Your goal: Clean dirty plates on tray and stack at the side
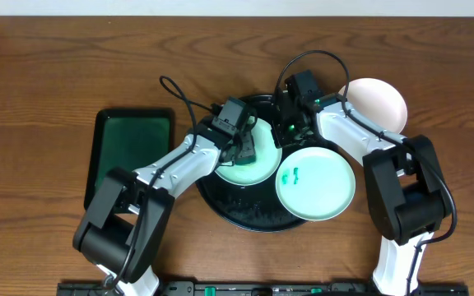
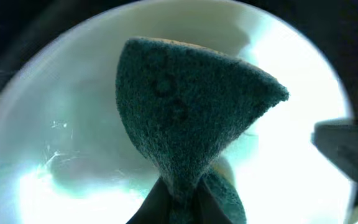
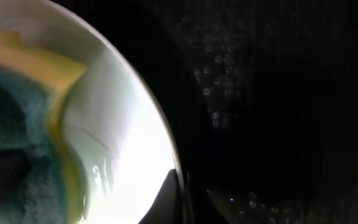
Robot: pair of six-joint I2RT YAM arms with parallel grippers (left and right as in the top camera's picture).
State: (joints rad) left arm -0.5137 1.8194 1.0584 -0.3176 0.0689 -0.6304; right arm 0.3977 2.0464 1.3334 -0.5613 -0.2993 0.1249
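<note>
The left claw [image 1: 245, 148] pinches a sponge [image 2: 185, 118] against the centre plate [image 1: 252, 171] on the tray [image 1: 237, 212], to scrub it. The right claw [image 1: 290, 130], at that plate's 1 o'clock, seems clamped on its rim, probably steadying it. A smudged plate [image 1: 315, 182] waits at 4 o'clock. A third plate [image 1: 374, 103] sits aside on the table [image 1: 39, 82].

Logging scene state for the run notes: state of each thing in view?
left gripper: shut on sponge
sponge: pinched, over scrubbed plate
scrubbed plate: on tray, under sponge
smudged plate: teal smudges, overhanging tray rim
third plate: on table, off tray
tray: holds two plates
right gripper: at scrubbed plate's rim, grip unclear
rectangular dish: on table, green inside
</note>
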